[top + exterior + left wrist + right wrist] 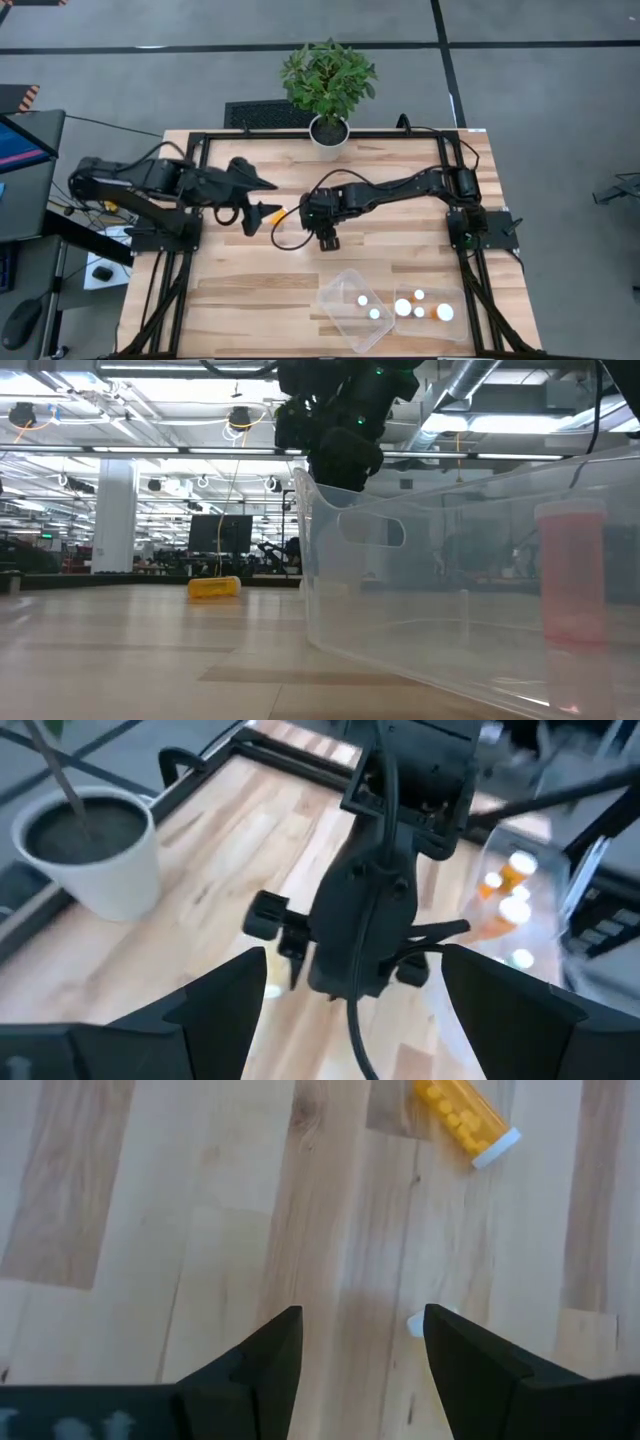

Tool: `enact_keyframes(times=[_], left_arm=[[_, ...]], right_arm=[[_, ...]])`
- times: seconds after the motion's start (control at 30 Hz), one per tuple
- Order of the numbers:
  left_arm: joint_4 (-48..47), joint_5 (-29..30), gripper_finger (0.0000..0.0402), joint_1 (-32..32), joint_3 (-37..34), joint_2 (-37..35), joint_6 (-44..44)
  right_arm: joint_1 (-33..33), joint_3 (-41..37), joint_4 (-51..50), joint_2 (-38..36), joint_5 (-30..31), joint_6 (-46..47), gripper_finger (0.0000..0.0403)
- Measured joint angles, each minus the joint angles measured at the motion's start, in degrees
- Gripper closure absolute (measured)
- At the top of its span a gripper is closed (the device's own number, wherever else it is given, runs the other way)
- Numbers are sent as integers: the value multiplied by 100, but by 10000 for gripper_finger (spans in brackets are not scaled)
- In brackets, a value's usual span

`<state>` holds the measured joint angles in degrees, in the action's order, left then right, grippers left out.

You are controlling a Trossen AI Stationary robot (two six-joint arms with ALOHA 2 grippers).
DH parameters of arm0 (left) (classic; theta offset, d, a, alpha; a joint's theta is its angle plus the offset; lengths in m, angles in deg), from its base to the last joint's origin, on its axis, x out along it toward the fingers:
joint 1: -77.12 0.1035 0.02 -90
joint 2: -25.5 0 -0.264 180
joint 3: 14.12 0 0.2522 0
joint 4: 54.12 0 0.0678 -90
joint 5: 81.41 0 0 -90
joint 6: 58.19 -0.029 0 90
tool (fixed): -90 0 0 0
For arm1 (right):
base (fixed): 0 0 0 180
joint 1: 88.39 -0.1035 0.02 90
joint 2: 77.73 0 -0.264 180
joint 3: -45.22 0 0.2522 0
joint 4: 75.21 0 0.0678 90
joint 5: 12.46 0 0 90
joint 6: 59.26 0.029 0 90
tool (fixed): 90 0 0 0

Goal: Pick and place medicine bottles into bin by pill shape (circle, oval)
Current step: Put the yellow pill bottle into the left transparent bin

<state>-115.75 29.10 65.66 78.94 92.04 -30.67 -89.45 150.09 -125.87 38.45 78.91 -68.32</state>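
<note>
Pale wooden tabletop (pixel 150 1200) carries an amber pill bottle (pixel 462 1118) lying on its side, well ahead of the right gripper (pixel 362 1355), whose jaws gape empty. Light, rigid and roll-prone, it probably wants pinching across the barrel. The left gripper (pixel 350 1010) hovers nearby, spread open and empty.

Right gripper (pixel 327 238) hangs above table (pixel 240 300) centre, fingers apart – nothing held. Left gripper (pixel 268 196) just beside it, fingers spread, also empty.
</note>
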Motion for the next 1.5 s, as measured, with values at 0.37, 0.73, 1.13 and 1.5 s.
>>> enact_keyframes(times=[0.37, 0.73, 1.13, 1.5], left_arm=[[2892, 136, 107, 0, -3177, -1419, 995], [4091, 105, 107, 38, -4210, -1378, 1595], [4220, -87, 107, 319, -4203, -1208, 1295], [4279, -1275, 107, 401, -4107, -1670, 1481]], right_arm=[[-70, 0, 0, 0, -2, -22, 187], [-83, 0, -10, 2, -12, -41, 187], [-80, 324, -46, 4, -11, -44, 187], [-67, 428, -247, 5, -11, -44, 187]])
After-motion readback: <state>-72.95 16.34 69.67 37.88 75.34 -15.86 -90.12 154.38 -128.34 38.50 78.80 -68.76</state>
